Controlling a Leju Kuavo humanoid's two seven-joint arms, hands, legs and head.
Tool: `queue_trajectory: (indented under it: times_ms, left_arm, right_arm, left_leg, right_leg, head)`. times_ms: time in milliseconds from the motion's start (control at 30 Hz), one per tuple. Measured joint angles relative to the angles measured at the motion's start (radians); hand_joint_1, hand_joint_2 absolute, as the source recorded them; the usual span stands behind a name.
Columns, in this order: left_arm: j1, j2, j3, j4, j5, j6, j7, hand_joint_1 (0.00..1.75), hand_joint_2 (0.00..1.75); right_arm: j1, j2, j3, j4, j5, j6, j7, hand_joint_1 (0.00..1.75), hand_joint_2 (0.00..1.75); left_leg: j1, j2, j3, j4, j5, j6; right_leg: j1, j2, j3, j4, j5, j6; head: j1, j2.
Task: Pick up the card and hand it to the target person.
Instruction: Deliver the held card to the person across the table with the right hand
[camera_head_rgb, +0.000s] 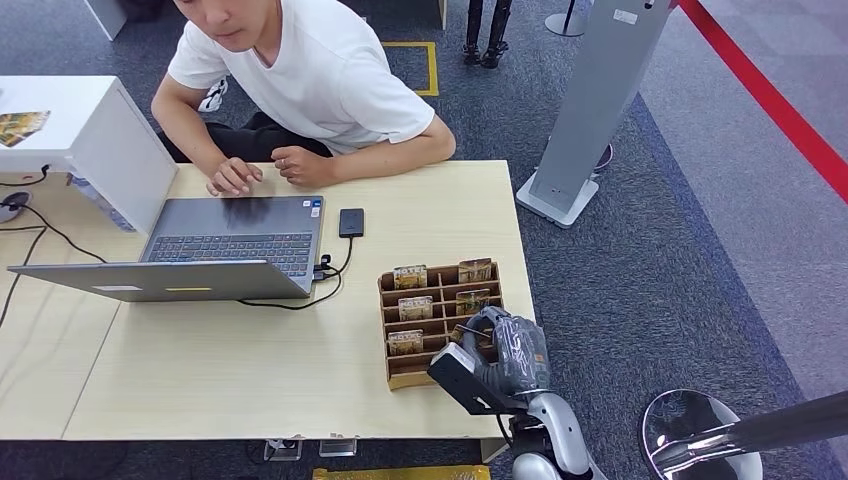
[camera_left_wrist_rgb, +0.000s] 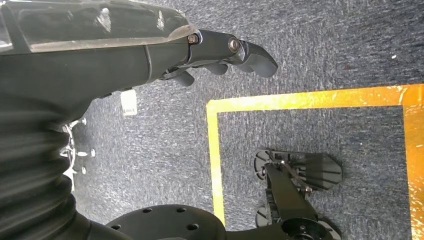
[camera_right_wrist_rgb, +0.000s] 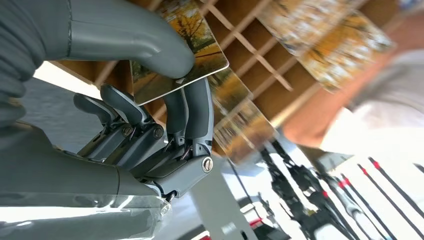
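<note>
The right hand sits at the near right corner of the wooden card rack, right by the table's right edge, and it has a card pinched: thumb pressed on the printed face, fingers backing it from behind, the remaining fingers loosely curled beside them. The card shows an autumn tree scene and is held just in front of the rack's compartments, apart from the other cards standing in their slots. The rack stands near the table's right side, with bare tabletop between it and the laptop to its left. A cable runs from the laptop to a small black device lying flat beyond the rack. Across the table a person in a white shirt leans in, both hands resting at the far edge just behind the laptop. To the right of the table lies open grey carpet, with a grey stand at the far corner and a red line running diagonally beyond it. The left hand hangs over carpet near a yellow floor marking, fingers lightly curled together around nothing.
</note>
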Motion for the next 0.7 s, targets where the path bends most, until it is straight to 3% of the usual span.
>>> queue_trajectory:
  times_ms: [200, 300, 400, 467, 700]
  left_arm:
    - [0.000, 0.000, 0.000, 0.001, 0.006, 0.003, -0.003, 0.00, 1.75]
    - [0.000, 0.000, 0.000, 0.001, 0.010, 0.006, -0.004, 0.00, 1.75]
    - [0.000, 0.000, 0.000, 0.002, 0.012, 0.008, -0.005, 0.00, 1.75]
    - [0.000, 0.000, 0.000, 0.002, 0.012, 0.009, -0.004, 0.00, 1.75]
    - [-0.002, -0.002, -0.001, 0.002, -0.003, 0.000, 0.007, 0.00, 1.75]
  right_arm:
    - [0.010, 0.001, -0.003, -0.027, -0.061, -0.122, -0.183, 1.75, 1.75]
    - [0.028, 0.012, -0.022, -0.053, -0.076, -0.138, -0.303, 1.75, 1.75]
    - [0.039, 0.025, -0.039, -0.077, -0.098, -0.139, -0.370, 1.75, 1.75]
    - [0.037, 0.031, -0.043, -0.084, -0.115, -0.132, -0.368, 1.75, 1.75]
    - [-0.081, 0.041, -0.007, -0.058, -0.106, 0.020, -0.203, 1.75, 1.75]
  left_leg:
    - [0.000, 0.000, 0.000, 0.000, 0.000, 0.000]
    - [0.000, 0.000, 0.000, 0.000, 0.000, 0.000]
    - [0.000, 0.000, 0.000, 0.000, 0.000, 0.000]
    - [0.000, 0.000, 0.000, 0.000, 0.000, 0.000]
    - [0.000, 0.000, 0.000, 0.000, 0.000, 0.000]
  right_leg:
    - [0.000, 0.000, 0.000, 0.000, 0.000, 0.000]
    - [0.000, 0.000, 0.000, 0.000, 0.000, 0.000]
    - [0.000, 0.000, 0.000, 0.000, 0.000, 0.000]
    - [0.000, 0.000, 0.000, 0.000, 0.000, 0.000]
    - [0.000, 0.000, 0.000, 0.000, 0.000, 0.000]
  head:
    - [0.000, 0.000]
    - [0.000, 0.000]
    - [-0.001, 0.000]
    - [-0.001, 0.000]
    - [0.001, 0.000]
